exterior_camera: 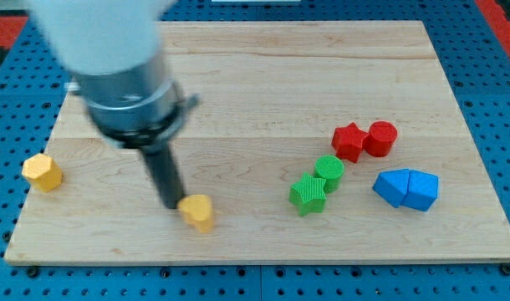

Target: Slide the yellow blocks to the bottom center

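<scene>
A yellow block [198, 212] of rounded, heart-like shape lies near the view's bottom, left of centre. My tip [173, 205] stands just to its left, touching or nearly touching it. A second yellow block [43, 172], hexagonal, lies at the board's left edge, far from the tip. The rod rises from the tip up to the grey arm body [125, 75] at the view's top left.
A green star [308, 194] and a green cylinder [328, 170] touch right of centre. A red star [349, 141] and a red cylinder [380, 138] sit above them. Two blue blocks [406, 189] lie at the right. The wooden board [280, 67] rests on a blue pegboard.
</scene>
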`<state>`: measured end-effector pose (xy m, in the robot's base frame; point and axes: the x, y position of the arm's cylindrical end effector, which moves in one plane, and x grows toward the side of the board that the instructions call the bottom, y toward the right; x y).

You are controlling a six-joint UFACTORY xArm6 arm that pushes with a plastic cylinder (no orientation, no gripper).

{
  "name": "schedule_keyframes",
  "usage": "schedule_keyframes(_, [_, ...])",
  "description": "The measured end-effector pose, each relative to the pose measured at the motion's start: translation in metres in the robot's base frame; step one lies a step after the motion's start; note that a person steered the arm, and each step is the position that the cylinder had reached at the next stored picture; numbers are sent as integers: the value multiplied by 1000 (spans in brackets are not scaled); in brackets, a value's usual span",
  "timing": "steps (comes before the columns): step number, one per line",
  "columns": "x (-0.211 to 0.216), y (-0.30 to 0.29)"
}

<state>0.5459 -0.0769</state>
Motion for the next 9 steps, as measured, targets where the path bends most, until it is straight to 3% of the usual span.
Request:
schedule_keyframes(1, [-5,-61])
schedule_keyframes(2, [-95,-65])
schedule_keyframes(3, [-108,-142])
schedule_keyframes(4, [-92,-208])
schedule_keyframes(6, [-19,-204])
schedule_keyframes(7, [-23,-227])
schedule_keyframes(8, [23,-222])
schedule_keyframes(9, [36,-204])
